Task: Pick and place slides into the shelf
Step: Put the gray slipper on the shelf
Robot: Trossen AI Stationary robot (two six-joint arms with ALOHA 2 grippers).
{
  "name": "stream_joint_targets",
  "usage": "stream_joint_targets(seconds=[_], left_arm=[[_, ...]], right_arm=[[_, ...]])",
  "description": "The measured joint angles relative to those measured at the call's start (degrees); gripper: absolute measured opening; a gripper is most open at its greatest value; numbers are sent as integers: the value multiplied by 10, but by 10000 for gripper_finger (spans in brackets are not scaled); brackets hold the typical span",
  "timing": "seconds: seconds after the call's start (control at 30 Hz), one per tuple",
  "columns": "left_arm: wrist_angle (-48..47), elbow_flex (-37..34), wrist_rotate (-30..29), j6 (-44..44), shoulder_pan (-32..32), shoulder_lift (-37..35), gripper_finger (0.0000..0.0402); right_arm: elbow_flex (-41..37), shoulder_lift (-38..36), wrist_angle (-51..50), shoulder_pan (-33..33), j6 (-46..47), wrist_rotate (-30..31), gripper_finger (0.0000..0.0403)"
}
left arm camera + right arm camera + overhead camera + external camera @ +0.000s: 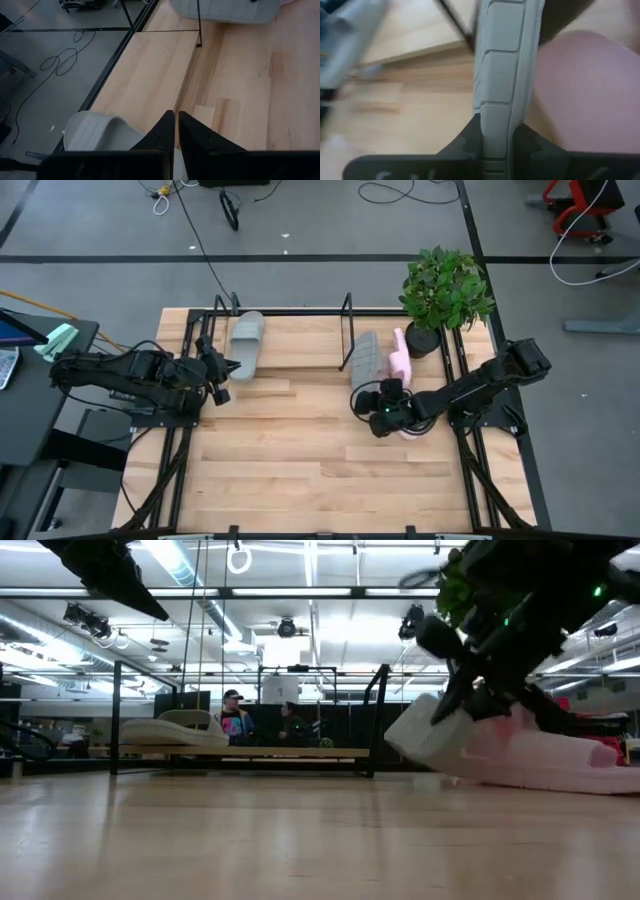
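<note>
One grey slide [246, 343] lies on the left end of the black wire shelf [290, 310], and it shows again in the low view as a grey slide [170, 730]. My left gripper [224, 370] hovers shut just beside its near end. My right gripper [366, 396] is shut on the second grey slide [366, 358], next to the shelf's right upright loop [347, 330]. A pink slide [402, 355] lies on the table right of it. A bit of pink [409, 432] shows under the right arm. My right gripper pinches the second grey slide at its near end [495, 127], one finger [470, 137] on each side, with the ridged sole facing the wrist camera. The fingers run along the slide's length, coming from the table's near side. The slide [430, 735] sits tilted in the hold, its gripped end raised.
A potted plant [445, 290] stands at the table's far right corner, close behind the pink slide. The black arm-mount rails [195, 420] run along both table sides. People stand in the room beyond the shelf [235, 720]. Bare wood [300, 450] fills the table's near half.
</note>
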Motion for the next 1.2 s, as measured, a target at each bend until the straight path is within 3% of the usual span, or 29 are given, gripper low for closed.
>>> stream_joint_targets(seconds=[0.13,0.33,0.47,0.7,0.93,1.2], left_arm=[[0,0,0,0,0,0,35],[-4,0,0,-1,0,0,40],[-5,0,0,-1,0,0,36],[-5,0,0,0,0,0,28],[-2,0,0,8,0,0,35],[86,0,0,175,-4,0,40]], right_arm=[[52,-23,-60,28,-7,18,55],[211,-16,-347,78,68,14,55],[319,-2,-446,104,77,12,55],[469,47,-464,88,-72,4,55],[602,161,-471,17,-251,-24,55],[712,275,-522,-32,-369,-101,55]])
